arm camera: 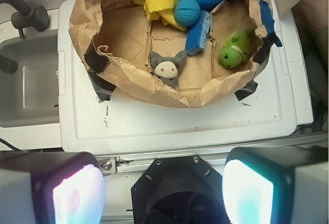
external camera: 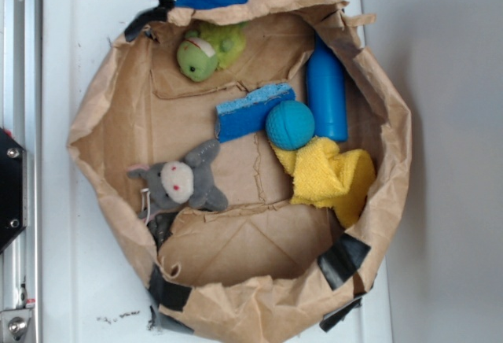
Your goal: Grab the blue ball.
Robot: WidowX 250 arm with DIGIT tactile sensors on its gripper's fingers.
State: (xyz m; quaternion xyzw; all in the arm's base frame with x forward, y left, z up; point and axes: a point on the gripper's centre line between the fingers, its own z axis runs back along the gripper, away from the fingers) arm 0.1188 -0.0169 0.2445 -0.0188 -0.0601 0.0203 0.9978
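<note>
The step in hand is the approach. The gripper (arm camera: 164,193) hangs well back from the work, outside the crumpled brown paper bag nest (external camera: 102,115) on the white plastic tray (external camera: 71,280). In the wrist view its two glowing fingers (arm camera: 77,193) stand wide apart with nothing between them.

The small teal-blue dimpled ball (external camera: 290,125) lies deep in the nest, toward the right side in the exterior view. It is hemmed in: the flat blue sponge (external camera: 253,111) touches it on the left, the smooth blue cylinder (external camera: 326,91) stands just beside it on the right, and the folded yellow terry cloth (external camera: 330,174) presses against it from below. A good approach would come straight down over the ball's top with the jaws wide, turned so the fingers drop into whatever free space remains rather than onto the sponge or cylinder. The raised paper wall may snag the arm on the way in.

Across the nest from left to right lie a grey plush mouse (external camera: 182,184) near the lower left wall, a green plush frog (external camera: 206,50) at the top, then the sponge, ball, cloth and cylinder clustered together.
</note>
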